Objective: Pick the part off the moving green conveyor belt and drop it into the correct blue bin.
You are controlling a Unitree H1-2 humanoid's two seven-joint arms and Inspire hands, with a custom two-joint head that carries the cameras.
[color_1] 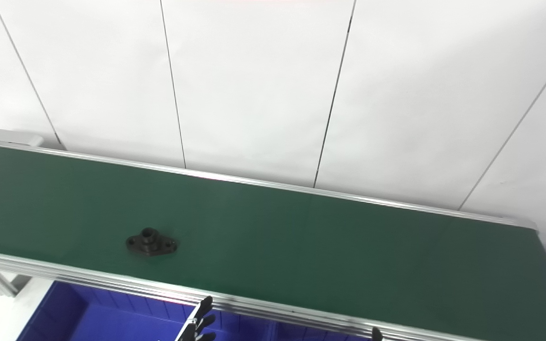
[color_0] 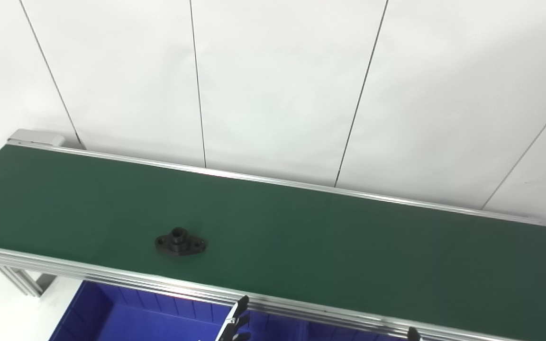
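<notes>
black flanged part [color_0: 180, 242] lain on green conveyor belt [color_0: 330, 246], near front rail | left hand [color_0: 234, 324] seen with fingers spread, nothing held; right hand [color_0: 413, 334] barely shown, state cannot be told | blue bin [color_0: 112, 317] seen below

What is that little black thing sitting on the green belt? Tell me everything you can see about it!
The black part is a small, dark, matte piece, maybe metal or plastic. It has a flat, diamond-like base with a round hole near each end and a short hollow tube standing up in the middle. It lies flat on the green conveyor belt, toward the left and near the front rail. Only the belt touches it; neither hand is on it.
</notes>
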